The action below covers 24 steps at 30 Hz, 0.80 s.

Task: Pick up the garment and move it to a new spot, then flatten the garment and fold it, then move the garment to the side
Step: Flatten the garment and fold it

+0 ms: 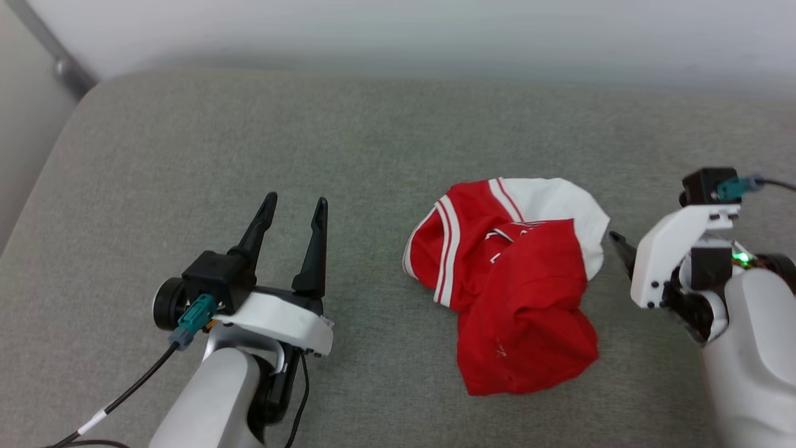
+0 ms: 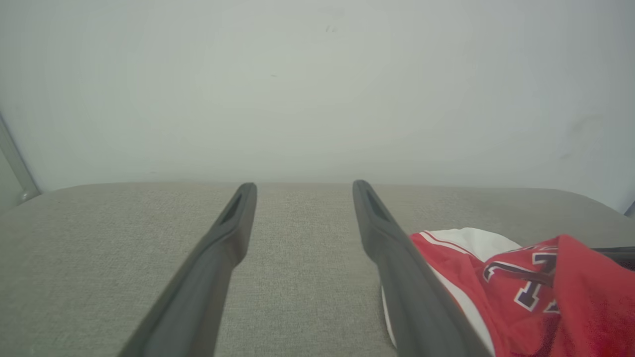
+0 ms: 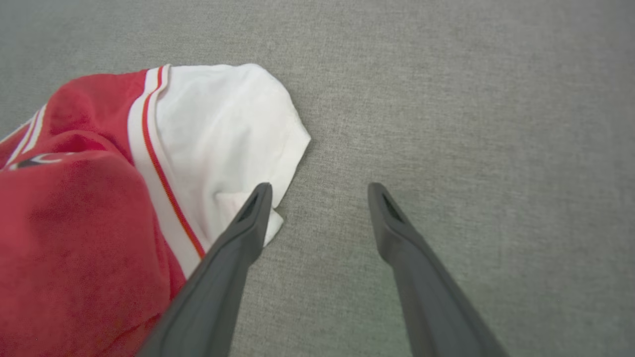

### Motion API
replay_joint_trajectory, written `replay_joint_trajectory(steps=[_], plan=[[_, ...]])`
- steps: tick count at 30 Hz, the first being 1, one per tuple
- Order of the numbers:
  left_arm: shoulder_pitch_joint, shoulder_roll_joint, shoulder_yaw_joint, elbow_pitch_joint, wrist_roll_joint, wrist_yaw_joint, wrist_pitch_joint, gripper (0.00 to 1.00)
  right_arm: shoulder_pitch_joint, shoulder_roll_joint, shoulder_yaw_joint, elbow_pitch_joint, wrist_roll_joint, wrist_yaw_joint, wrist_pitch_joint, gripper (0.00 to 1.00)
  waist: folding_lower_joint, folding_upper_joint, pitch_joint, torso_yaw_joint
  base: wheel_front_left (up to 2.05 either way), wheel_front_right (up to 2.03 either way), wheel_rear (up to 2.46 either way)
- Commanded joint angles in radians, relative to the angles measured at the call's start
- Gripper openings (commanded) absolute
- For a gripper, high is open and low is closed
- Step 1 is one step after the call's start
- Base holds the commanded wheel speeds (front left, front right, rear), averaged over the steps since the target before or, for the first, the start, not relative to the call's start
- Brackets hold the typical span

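The garment [image 1: 516,286] lies crumpled in a heap on the grey cushion, red body bunched up, one white sleeve [image 1: 559,205] on its far right side. Black white-outlined lettering peeks out in the left wrist view, on the garment [image 2: 536,292]. My left gripper [image 1: 295,205] is open well to the garment's left, nothing between its fingers [image 2: 233,233]. My right gripper [image 3: 320,188] is open just right of the heap; its left finger [image 3: 248,223] overlaps the white sleeve's edge [image 3: 223,139], the other over bare cushion.
The grey fabric cushion [image 1: 249,137] stretches wide around the heap, with a pale wall [image 1: 398,31] behind its far edge and a rounded corner at the back left. Black cables hang from my left wrist [image 1: 124,392].
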Motion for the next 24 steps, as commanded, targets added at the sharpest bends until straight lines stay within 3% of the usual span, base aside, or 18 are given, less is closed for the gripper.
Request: replay_joint_trajectory(steps=[1, 13, 15, 16, 24], plan=[[-0.022, -0.010, 0.004, -0.004, 0.009, -0.007, -0.004, 1.00, -0.038, -0.012, 0.024, 0.019, 0.012, 0.000, 0.023, 1.00, -0.0002, 0.0000, 0.053, 0.043, 0.00, 0.00, 0.00], [-0.072, -0.077, 0.046, 0.013, 0.064, -0.074, -0.004, 1.00, -0.168, -0.042, 0.150, 0.244, 0.097, 0.000, 0.126, 1.00, -0.0002, 0.0000, 0.137, 0.081, 0.00, 0.00, 0.00], [-0.073, -0.083, 0.054, 0.020, 0.073, -0.083, -0.004, 1.00, -0.165, -0.034, 0.166, 0.279, 0.116, 0.000, 0.146, 0.23, -0.0002, 0.0000, 0.137, 0.082, 0.00, 0.00, 0.00], [-0.072, -0.087, 0.057, 0.023, 0.079, -0.089, -0.004, 1.00, -0.166, -0.032, 0.174, 0.288, 0.124, 0.000, 0.148, 0.00, -0.0002, 0.0000, 0.136, 0.081, 0.00, 0.00, 0.00], [-0.021, -0.095, 0.093, 0.059, 0.106, -0.106, -0.004, 1.00, -0.239, -0.083, 0.225, 0.247, 0.113, 0.000, 0.017, 0.00, -0.0002, 0.0000, 0.063, 0.050, 0.00, 0.00, 0.00]])
